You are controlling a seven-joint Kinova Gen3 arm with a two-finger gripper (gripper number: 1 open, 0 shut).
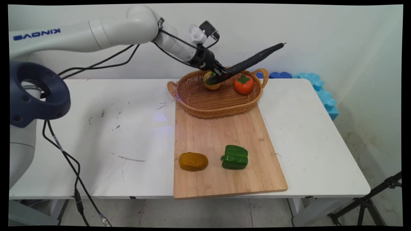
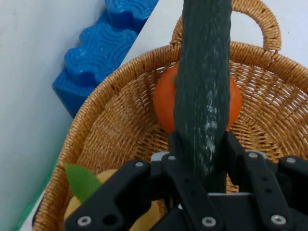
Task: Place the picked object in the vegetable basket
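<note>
- Over the basket [image 1: 205, 104] at the far edge of the desk [image 1: 112, 134], the gripper [image 1: 220, 74] hangs with its fingers clamped on one end of a long dark cucumber [image 1: 253, 60]; the free end sticks up and away toward the wall.
- The basket sits partly on the far end of a wooden cutting board [image 1: 221, 138]. Inside it lie an orange persimmon [image 1: 243, 84] with a green cap, toward the far right handle, and a yellow fruit [image 1: 212, 81] just below the gripper.
- On the board's near end rest a brownish-yellow lump [image 1: 193, 161] and, just beside it, a green pepper [image 1: 235, 157], both well apart from the basket.
- To my eye the grip is the risk: holding the cucumber at one end leaves most of it overhanging, so it could pivot or slip in the jaws and knock the persimmon or the basket rim.
- Blue foam blocks [image 1: 318, 86] lie off the desk's far right corner; a swinging cucumber tip could reach that way.
- From the hand camera the cucumber covers the middle of the persimmon, and the linkage hides most of the yellow fruit, leaving its green leaf [image 2: 84, 183] showing.
- I cannot tell whether the gripper touches the yellow fruit.
</note>
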